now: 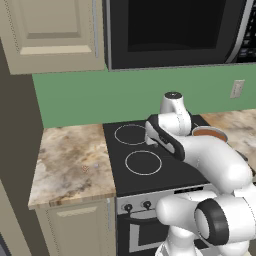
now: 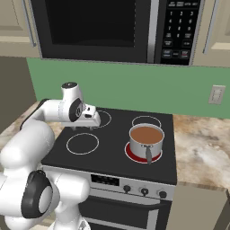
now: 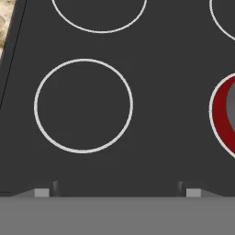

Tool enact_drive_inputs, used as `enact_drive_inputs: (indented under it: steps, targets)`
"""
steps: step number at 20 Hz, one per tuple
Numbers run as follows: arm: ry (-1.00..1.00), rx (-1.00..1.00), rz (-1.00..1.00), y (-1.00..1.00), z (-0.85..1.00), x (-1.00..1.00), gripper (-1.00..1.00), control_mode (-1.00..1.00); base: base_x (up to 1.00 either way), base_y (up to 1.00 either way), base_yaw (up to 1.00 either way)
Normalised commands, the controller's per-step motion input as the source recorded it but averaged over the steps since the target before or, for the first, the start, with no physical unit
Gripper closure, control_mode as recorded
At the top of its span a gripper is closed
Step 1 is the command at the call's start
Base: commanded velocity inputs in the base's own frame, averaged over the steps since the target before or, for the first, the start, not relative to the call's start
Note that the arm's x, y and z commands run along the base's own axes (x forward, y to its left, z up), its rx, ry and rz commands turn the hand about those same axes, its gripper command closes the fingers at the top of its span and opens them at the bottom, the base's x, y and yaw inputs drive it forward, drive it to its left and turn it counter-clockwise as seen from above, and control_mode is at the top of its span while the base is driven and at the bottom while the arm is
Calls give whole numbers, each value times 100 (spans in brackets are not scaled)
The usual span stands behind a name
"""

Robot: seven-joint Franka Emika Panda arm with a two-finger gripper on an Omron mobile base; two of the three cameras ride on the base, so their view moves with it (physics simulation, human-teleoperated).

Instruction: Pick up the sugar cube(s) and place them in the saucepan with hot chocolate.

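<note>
My gripper point(image 2: 91, 127) is hanging over the left half of the stove point(image 2: 112, 148), its two fingers spread wide apart and pinching nothing. In the hand view my gripper point(image 3: 117, 192) is looking straight down at the flat black glass top, with the two small dark fingertips point(image 3: 42, 192) poking up far apart at the bottom.

The saucepan point(image 2: 146, 138) is sitting to the right of my gripper, on the front right ring, which is glowing red point(image 3: 223, 114) under it. It is well apart from my fingers, with bare black glass lying between. The pan is small, round and pale grey, smooth-sided, filled with brown liquid, and its dark straight handle is pointing toward the front of the stove. From the left base view I am seeing just its rim and brown surface point(image 1: 210, 133) behind my arm.

The sugar cubes point(image 1: 85, 168) are lying on the counter point(image 1: 70, 165) to the left of the stove, well apart from my gripper and on the far side of it from the pan. They are tiny pale specks, nearly blending into the marbled tan and cream stone, and I cannot tell their edges clearly.

The rings are thin white circles on matte black. Above hangs a glossy black microwave point(image 2: 112, 29), against a plain green wall point(image 2: 134, 87).
</note>
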Motion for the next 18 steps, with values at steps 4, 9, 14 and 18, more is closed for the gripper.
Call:
enact_drive_inputs:
  steps: [4,9,14,18]
  targets:
    - [2,0,7,73,0,0,-100,-100,0,0,0]
    - [9,0,1,48,-12,12,-100,-100,0,0,0]
    - [8,0,0,53,-31,13,-100,-100,0,0,0]
    - [6,0,-7,48,-18,8,-100,-100,0,0,0]
